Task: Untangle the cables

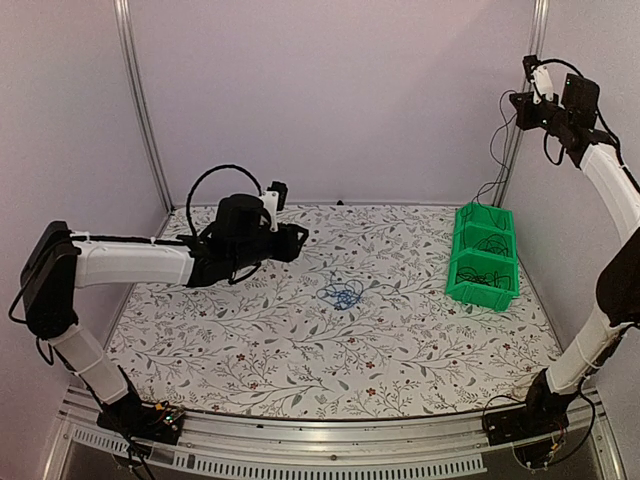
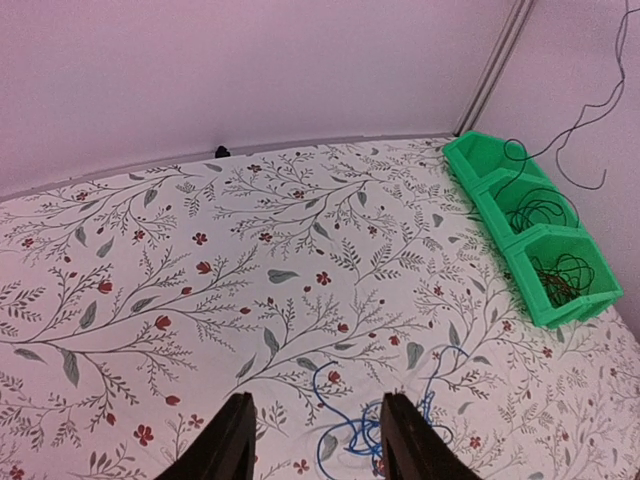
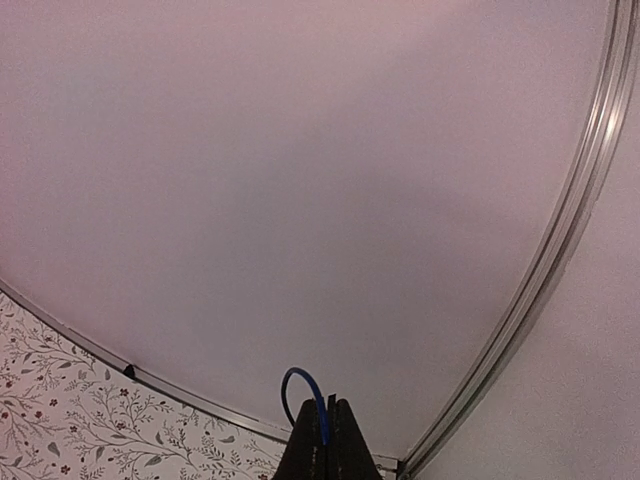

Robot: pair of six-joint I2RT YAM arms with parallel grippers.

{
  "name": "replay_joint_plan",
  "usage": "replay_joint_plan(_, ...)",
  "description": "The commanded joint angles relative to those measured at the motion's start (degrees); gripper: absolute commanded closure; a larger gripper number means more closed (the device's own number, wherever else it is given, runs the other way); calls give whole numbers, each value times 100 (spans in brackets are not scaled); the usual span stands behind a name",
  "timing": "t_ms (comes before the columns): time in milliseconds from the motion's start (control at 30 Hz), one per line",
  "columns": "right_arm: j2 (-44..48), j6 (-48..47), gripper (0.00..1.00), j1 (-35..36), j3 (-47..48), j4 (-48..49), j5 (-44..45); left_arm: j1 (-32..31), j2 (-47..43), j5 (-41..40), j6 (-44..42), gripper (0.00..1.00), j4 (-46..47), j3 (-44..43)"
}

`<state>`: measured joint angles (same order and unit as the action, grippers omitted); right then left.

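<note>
Mid-table on the floral cloth [image 1: 250, 340] lie the cables [image 1: 341, 294], a loose, mainly blue tangle. At their 10 o'clock the left gripper [image 1: 297, 242] hovers, its fingers [image 2: 236, 445] apart and empty. At 3 o'clock stands a green bin [image 1: 480, 292] holding black coils [image 1: 487, 274]. High at 1 o'clock, the right gripper [image 3: 327, 440] is clamped on a blue strand [image 3: 300, 385].

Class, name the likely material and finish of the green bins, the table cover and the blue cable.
Green bins: moulded plastic, slight sheen, uniform colour. Table cover: probably printed cloth or vinyl, matte floral pattern. Blue cable: thin wire, likely plastic-sheathed, loops freely.
</note>
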<state>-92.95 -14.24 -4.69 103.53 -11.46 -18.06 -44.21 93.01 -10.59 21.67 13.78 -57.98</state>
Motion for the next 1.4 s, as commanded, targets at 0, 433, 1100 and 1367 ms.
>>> replay_joint_plan(0,240,76,100,-87,-83,144,3,-64,182,137,19,54,-71,-215)
replay_joint_plan(433,409,-77,100,-371,-979,281,-24,-64,318,243,-9,54,-93,-322)
replay_joint_plan(1100,180,-386,100,-616,-1669,364,79,-62,381,250,50,54,-156,-311)
replay_joint_plan(1367,69,-953,100,-683,-2182,-47,15,-62,351,250,48,54,-200,-263)
